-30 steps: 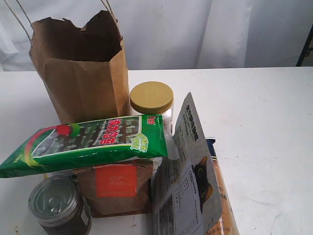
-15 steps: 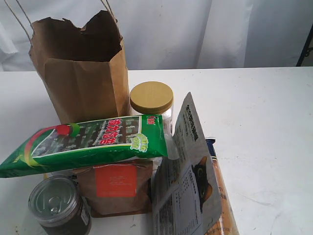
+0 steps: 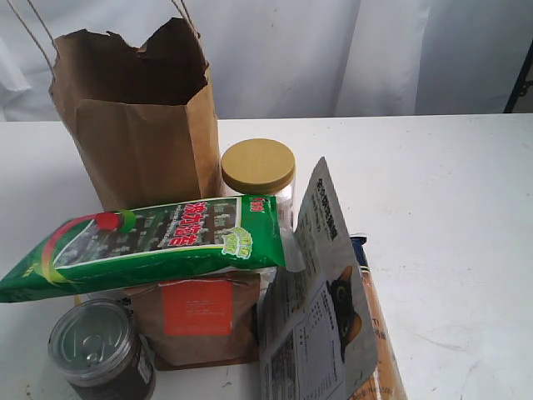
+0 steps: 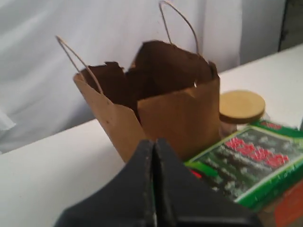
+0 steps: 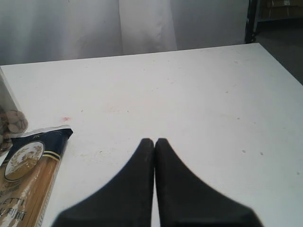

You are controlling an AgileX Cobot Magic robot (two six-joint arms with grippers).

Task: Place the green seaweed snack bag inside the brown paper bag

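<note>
L gripper [image 4: 154, 142]: fingers pressed together, holding nothing. R gripper [image 5: 155, 140]: same, fingers together, nothing between.

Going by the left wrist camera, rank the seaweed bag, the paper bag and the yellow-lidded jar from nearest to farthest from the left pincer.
1. The green seaweed snack bag, beside the left pincer, one end hidden behind it.
2. The brown paper bag, straight ahead; only slightly farther, a close call.
3. The yellow-lidded jar, beyond both, plainly farthest.
</note>
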